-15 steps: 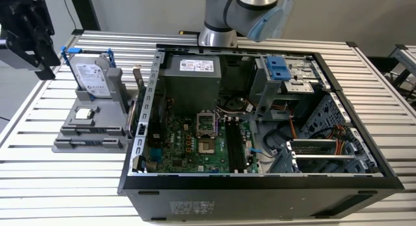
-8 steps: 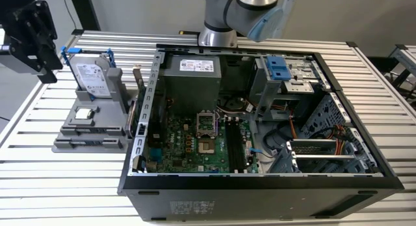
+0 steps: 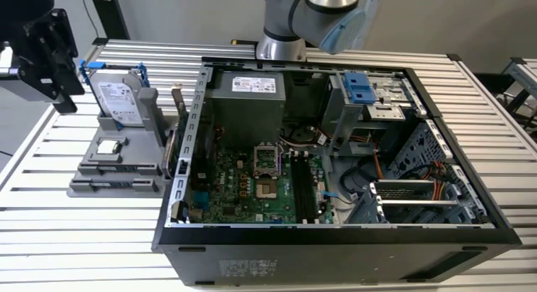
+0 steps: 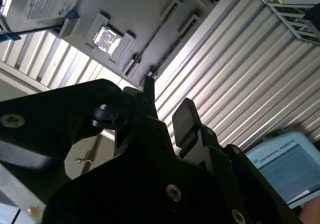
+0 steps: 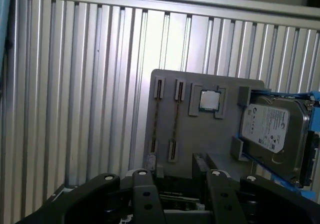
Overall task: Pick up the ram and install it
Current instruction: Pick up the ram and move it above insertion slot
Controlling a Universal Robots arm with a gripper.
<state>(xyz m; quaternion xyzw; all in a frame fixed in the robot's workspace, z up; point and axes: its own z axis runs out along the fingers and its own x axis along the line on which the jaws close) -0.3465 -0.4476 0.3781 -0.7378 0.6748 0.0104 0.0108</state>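
Open computer case [image 3: 336,241] on a slatted table [image 3: 84,241], with a gray parts holder [image 5: 200,134] on the table just beside it on the exterior view's left. The case lies on its side with the cover off, so the motherboard [image 3: 243,191] and its black memory slots [image 3: 304,188] face upward and are probably reachable from above; no stick can be made out in them.

The ram [image 5: 176,121] stands on edge in a grooved seat of the holder, with a second, similar stick parallel to it. This pose leaves the long upper edge exposed, apparently so that the two fingers can close across the thin faces. A square processor [image 5: 210,100] and a hard drive [image 5: 272,129] occupy the holder's other seats.

The gripper [image 5: 179,176] hangs above the table with its jaws parted and nothing between them. In the exterior view the gripper [image 3: 60,97] sits high at the far left. The ram lies below and ahead of the fingertips, apart from them and untouched.
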